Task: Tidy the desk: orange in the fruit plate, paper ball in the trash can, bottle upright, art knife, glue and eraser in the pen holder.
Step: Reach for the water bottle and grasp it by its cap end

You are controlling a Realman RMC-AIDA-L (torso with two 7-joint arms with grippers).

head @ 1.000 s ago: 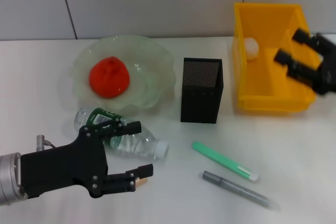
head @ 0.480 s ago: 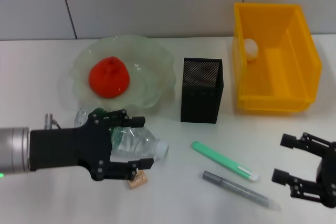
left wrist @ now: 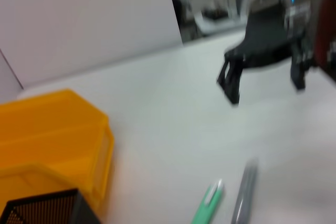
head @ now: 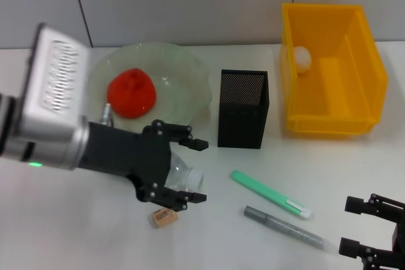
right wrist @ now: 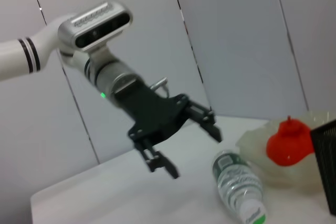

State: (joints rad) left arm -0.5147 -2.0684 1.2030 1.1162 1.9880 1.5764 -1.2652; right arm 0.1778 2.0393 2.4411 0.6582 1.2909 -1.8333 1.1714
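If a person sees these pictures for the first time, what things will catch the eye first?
The left gripper stands out first, open above the bottle that lies on its side at the front of the table. Behind it, the red-orange orange sits in the pale-green fruit plate. At the far right, the bright yellow trash can holds the paper ball.

My left gripper point(head: 193, 172) is matte black on a silver wrist; my right gripper point(head: 373, 232) is black too. The orange point(head: 131, 93) is red-orange in the pale green, translucent fruit plate point(head: 190, 71). The trash can point(head: 354, 112) is bright yellow, the paper ball point(head: 303, 57) white, the pen holder point(head: 242, 118) black mesh, the eraser point(head: 164, 217) tan, the bottle point(right wrist: 239, 184) clear with a green label
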